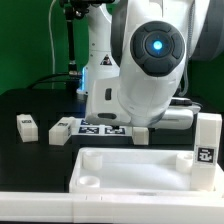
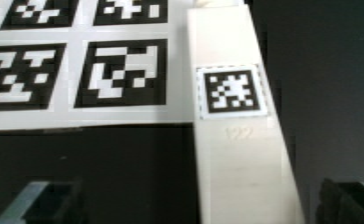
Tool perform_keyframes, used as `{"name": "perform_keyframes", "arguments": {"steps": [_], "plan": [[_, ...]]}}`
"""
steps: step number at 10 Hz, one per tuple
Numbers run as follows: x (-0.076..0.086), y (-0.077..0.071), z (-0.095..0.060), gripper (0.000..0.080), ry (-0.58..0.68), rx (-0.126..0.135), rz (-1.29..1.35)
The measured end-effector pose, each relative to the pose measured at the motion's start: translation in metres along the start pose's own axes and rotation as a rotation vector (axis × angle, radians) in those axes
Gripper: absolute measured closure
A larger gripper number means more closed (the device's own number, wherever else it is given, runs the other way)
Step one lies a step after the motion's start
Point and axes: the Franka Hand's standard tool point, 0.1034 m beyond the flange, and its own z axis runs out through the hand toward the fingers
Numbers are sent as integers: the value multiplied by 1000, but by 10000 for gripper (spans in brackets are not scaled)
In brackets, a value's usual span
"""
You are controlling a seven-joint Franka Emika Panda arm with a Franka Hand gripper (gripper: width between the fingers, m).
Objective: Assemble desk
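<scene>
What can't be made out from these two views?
- Gripper: in the exterior view it is hidden behind the arm; the wrist view shows only its fingertips, at the picture's edge.
- Leg between the jaws: both ends are cut off in the wrist view.
- Marker board: cut off in the wrist view, mostly behind the arm in the exterior view.
- Upright leg: seated in the tabletop or not, the exterior view doesn't settle it.

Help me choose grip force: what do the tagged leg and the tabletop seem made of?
Leg: probably white plastic, matte; its face shows faint grain and no shine. Tabletop: likely the same white plastic, smooth, with softly rounded moulded edges.
</scene>
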Motion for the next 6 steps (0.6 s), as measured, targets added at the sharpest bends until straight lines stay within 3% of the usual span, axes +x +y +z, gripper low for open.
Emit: {"name": "perform_keyframes", "arguments": {"steps": [5, 6], "plan": [[8, -8, 14, 150, 31, 1, -8], [8, -9, 13, 247, 31, 1, -9]]}}
